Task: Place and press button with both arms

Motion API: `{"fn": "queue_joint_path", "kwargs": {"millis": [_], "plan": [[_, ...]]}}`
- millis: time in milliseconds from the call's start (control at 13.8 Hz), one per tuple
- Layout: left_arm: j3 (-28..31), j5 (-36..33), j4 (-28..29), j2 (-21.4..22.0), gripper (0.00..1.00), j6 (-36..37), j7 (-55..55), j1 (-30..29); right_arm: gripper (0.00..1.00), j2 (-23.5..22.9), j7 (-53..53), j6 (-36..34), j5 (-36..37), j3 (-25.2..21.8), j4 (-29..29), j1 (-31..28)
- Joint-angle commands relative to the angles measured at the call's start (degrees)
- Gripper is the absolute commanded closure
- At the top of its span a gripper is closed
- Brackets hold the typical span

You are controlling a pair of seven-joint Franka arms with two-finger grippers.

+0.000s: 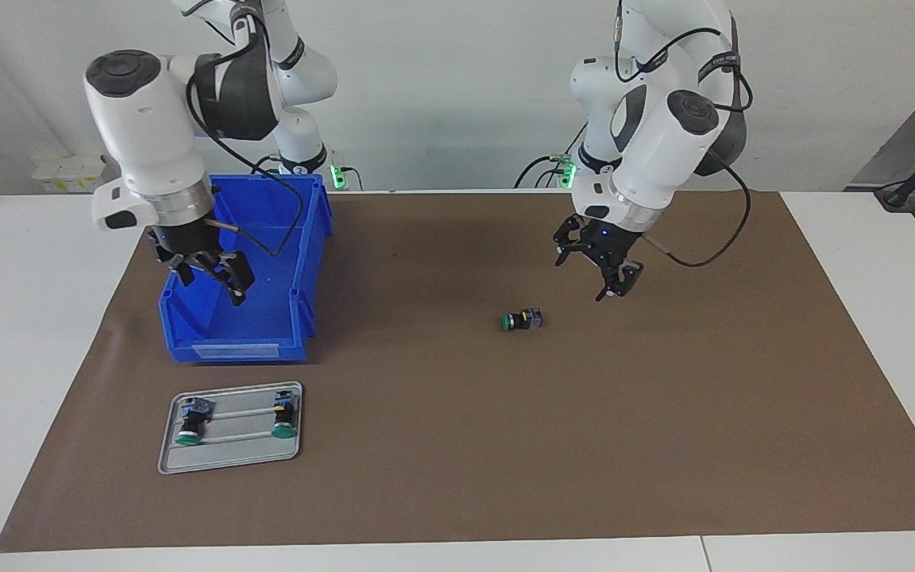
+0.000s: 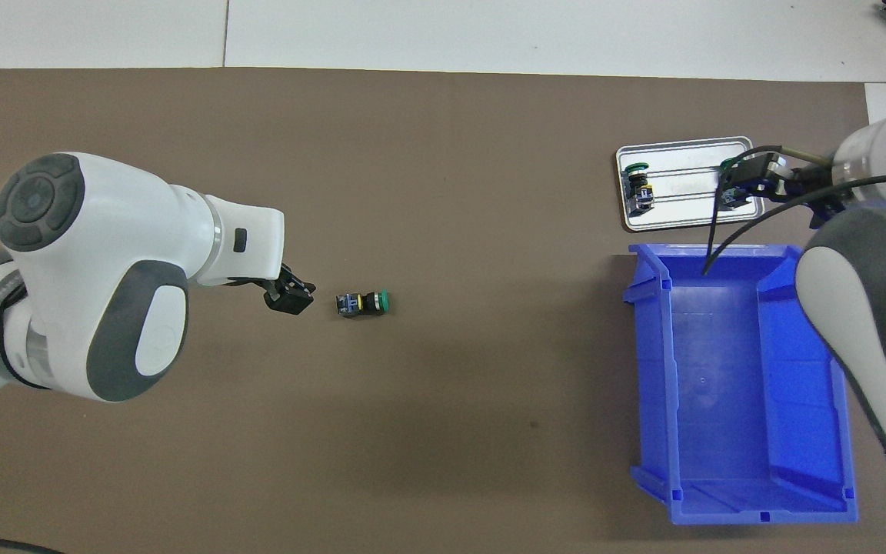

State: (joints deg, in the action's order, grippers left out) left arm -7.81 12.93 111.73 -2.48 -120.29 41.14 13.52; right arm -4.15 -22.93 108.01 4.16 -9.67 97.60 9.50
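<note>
Small green-capped black button (image 1: 522, 320) lying sideways on brown desk mat (image 1: 457, 445), at eight o'clock below released left claw (image 1: 615, 280); right claw (image 1: 211, 278) released over metal tray.

The scene is evenly and brightly lit, seemingly from above. Soft shadows are cast on the brown mat (image 1: 442, 413) beside the blue bin (image 1: 267, 318). Both views are rendered sharply.

The button (image 2: 364, 303) is seen lying on its side on the brown mat (image 2: 443, 192), just beside the left end effector (image 2: 289, 293); a blue bin (image 2: 735, 385) is seen toward the right arm's end.
</note>
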Motion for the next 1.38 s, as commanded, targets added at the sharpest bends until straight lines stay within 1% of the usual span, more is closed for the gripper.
{"fn": "queue_joint_path", "kwargs": {"millis": [0,145,217,290,435,507,652,725,942,1232,1305], "plan": [[0.96,1.31,4.35,0.63,0.0,-4.32,7.62,2.3,0.0,3.88,7.71,-2.36,-0.99,0.8,1.63,-4.3],[0.96,1.31,7.95,0.37,0.0,-9.76,8.25,4.66,0.0,5.64,13.41,-5.51,-0.99,0.62,0.58,-6.76],[0.96,1.31,9.63,0.19,0.0,-12.66,8.43,5.11,0.0,6.08,17.53,-7.71,-0.91,0.36,-0.82,-6.86],[0.96,1.31,10.08,-0.51,0.0,-14.08,9.3,5.29,0.0,6.17,20.27,-9.99,-0.82,0.18,-2.4,-6.95],[0.96,1.31,10.0,-2.7,0.02,-16.28,9.57,6.26,0.0,6.17,20.48,-12.46,-1.08,-0.08,-6.69,-7.21],[0.96,1.31,9.99,-4.19,0.02,-18.56,9.4,6.87,0.0,5.91,20.47,-14.3,-0.82,-0.17,-9.24,-7.39],[1.04,1.31,9.56,-6.83,0.02,-21.03,9.14,7.49,0.0,6.43,20.3,-15.81,-0.99,-0.08,-7.96,-7.3],[1.05,1.31,9.21,-7.71,0.02,-21.04,9.05,8.01,0.0,7.57,20.21,-15.21,-0.99,-0.08,-5.95,-6.61],[1.22,1.31,7.28,-9.82,0.02,-20.69,8.61,9.42,0.0,7.66,20.65,-15.02,-1.95,0.27,-4.62,-6.25],[1.31,1.31,6.57,-11.58,0.02,-20.43,8.17,11.09,0.0,7.49,21.0,-15.37,-2.4,0.79,-4.78,-5.99],[1.31,1.31,6.74,-11.94,0.02,-20.34,8.17,11.09,0.0,6.71,21.0,-16.33,-2.05,1.23,-5.74,-6.07]]}}
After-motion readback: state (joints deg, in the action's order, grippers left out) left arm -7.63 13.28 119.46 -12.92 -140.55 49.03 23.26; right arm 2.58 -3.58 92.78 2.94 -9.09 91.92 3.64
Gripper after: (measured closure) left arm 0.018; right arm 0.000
